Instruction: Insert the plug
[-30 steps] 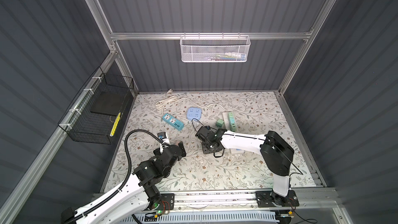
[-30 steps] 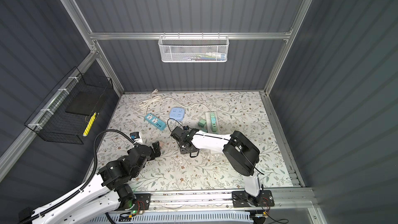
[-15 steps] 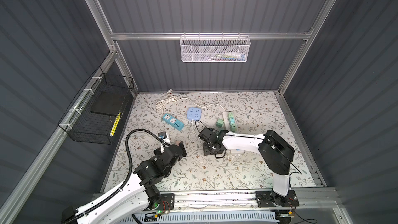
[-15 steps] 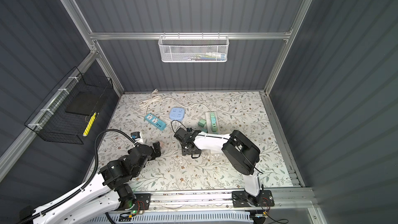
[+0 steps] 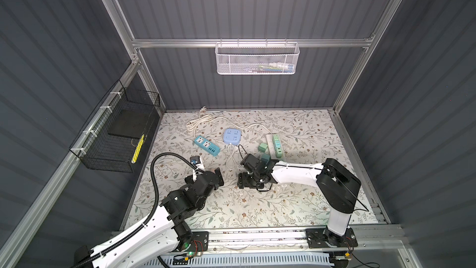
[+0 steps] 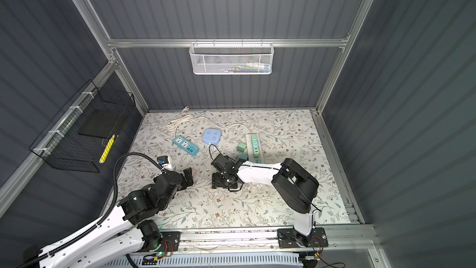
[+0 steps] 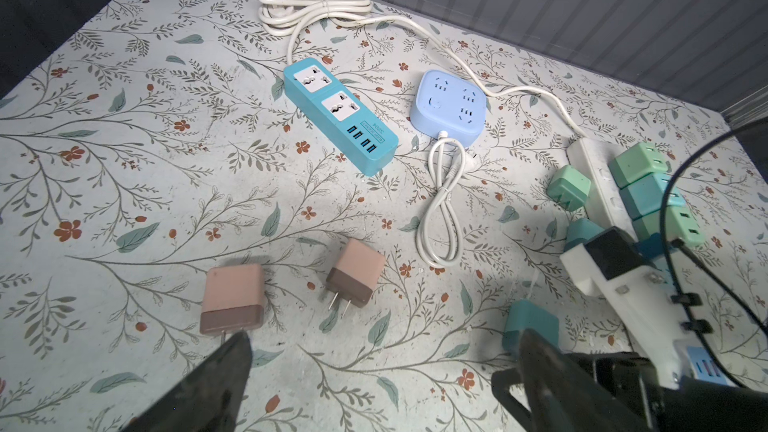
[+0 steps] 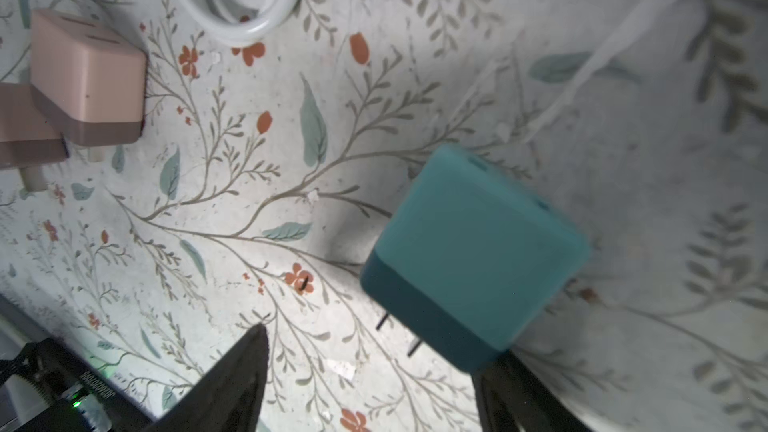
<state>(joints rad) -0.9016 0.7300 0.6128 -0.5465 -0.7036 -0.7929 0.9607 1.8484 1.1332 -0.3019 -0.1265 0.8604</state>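
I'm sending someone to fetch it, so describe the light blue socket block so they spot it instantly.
On the floral mat, look toward the back wall, midway across. The socket block lies between a long turquoise power strip and a white strip carrying green cubes. It alone is square, pale blue, with rounded corners.

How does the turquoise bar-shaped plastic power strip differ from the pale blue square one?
Turquoise power strip is a long bar; pale blue power strip is square. Turquoise has white socket panels plus USB ports; pale blue has a round button. Both lie flat, sockets empty.
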